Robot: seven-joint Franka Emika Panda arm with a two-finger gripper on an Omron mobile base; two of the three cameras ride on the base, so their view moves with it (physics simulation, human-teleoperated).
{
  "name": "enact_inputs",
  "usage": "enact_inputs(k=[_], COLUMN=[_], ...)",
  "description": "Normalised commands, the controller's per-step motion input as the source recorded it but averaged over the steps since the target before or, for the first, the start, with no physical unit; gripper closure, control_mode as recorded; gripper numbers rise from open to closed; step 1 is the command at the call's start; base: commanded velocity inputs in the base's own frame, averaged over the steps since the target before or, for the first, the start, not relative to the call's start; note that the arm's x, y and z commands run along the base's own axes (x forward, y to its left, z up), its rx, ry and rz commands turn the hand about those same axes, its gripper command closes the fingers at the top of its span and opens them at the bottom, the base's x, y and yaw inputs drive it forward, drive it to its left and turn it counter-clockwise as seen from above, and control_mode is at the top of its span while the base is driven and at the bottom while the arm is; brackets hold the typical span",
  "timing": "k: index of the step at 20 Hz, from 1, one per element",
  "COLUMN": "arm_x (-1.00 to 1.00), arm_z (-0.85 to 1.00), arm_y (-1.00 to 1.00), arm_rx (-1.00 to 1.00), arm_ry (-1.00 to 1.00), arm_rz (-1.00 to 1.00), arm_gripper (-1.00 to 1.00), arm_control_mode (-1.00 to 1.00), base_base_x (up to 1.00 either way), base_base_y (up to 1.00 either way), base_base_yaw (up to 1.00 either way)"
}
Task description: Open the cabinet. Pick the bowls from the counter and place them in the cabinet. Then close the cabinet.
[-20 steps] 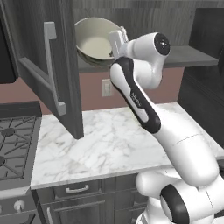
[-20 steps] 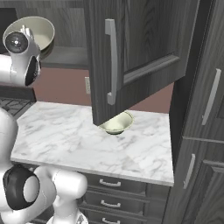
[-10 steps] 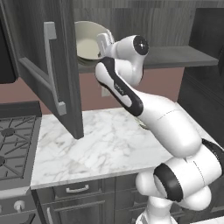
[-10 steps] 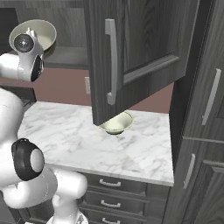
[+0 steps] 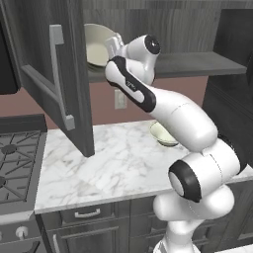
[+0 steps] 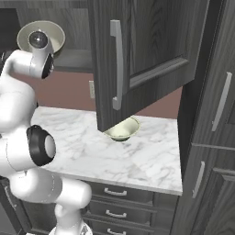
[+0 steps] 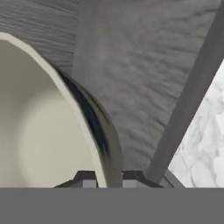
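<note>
Gripper (image 7: 104,181) pinching bowl (image 5: 97,45) rim, fingertips mostly cut off

Even, soft rendered light, faint shadows, slightly blurred close-up hand view.

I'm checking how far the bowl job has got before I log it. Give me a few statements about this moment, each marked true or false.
1. The gripper is shut on the rim of the larger bowl, up at the cabinet shelf. True.
2. Both bowls are already inside the cabinet. False: the shallower bowl sits on the counter.
3. The cabinet doors are closed. False: both doors stand open, one at the left and one at the right.
4. The bowl on the counter is upright. True.
5. The bowl on the counter rests on the gas stove. False: it is on the marble, far from the stove.
</note>
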Motion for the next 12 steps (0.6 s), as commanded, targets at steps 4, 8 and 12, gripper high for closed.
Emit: enact_inputs(k=[4,8,12], arm_x=[0.43,0.28,-0.26], arm_z=[-0.33,-0.39,0.02], arm_y=[0.13,0.20,0.12], arm_rx=[0.00,0.00,0.00], arm_ry=[0.00,0.00,-0.10], arm_rz=[0.04,0.03,0.00], arm_gripper=[1.00,-1.00,-1.00], arm_control_mode=[-1.00,-1.00,-1.00], base_base_x=[0.00,0.00,0.00], base_base_y=[0.00,0.00,0.00], base_base_yaw=[0.00,0.00,0.00])
